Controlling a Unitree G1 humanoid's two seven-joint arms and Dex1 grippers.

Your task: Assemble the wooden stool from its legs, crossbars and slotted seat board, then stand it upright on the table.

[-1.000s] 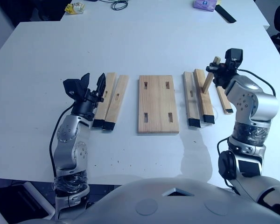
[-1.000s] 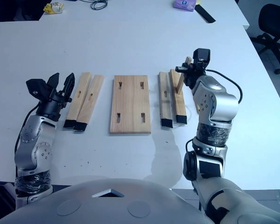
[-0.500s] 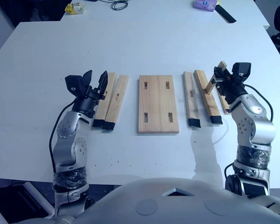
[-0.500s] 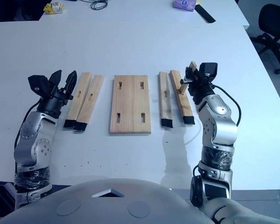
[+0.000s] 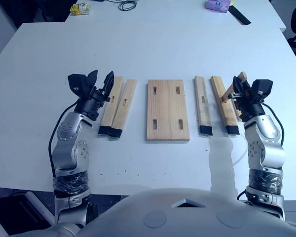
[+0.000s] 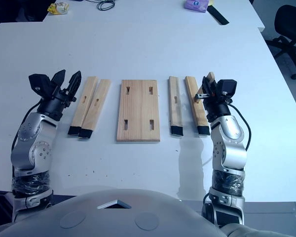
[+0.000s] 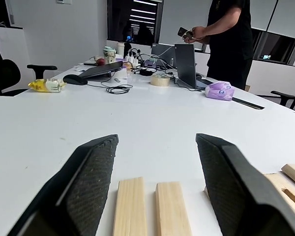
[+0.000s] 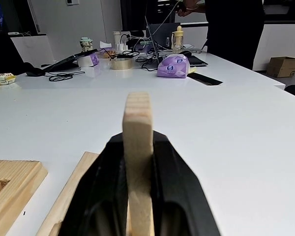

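Clamping the crossbar [image 5: 236,85], the right gripper [image 5: 240,94] holds it tilted, upper end pointing away from the robot, beside the right legs [image 5: 203,104]; the seat board [image 5: 167,109] lies flat on the table [image 5: 153,49], long axis running away from the robot; the left gripper [image 5: 101,79], fingers apart, hovers beside the left legs [image 5: 117,106]

Bright, even overhead light.
The white rectangular tabletop [image 5: 148,49] is bright, with a soft grey shadow beside the right arm; the flat pale wooden seat board with four slots [image 5: 167,109] throws only a thin soft shadow at its near edge. The short pale wooden crossbar [image 8: 137,118] shows a lit end between the dark fingers [image 8: 182,187] of the right gripper [image 8: 137,145]. Ceiling strip lights [image 7: 143,3] glow in the dim room behind.
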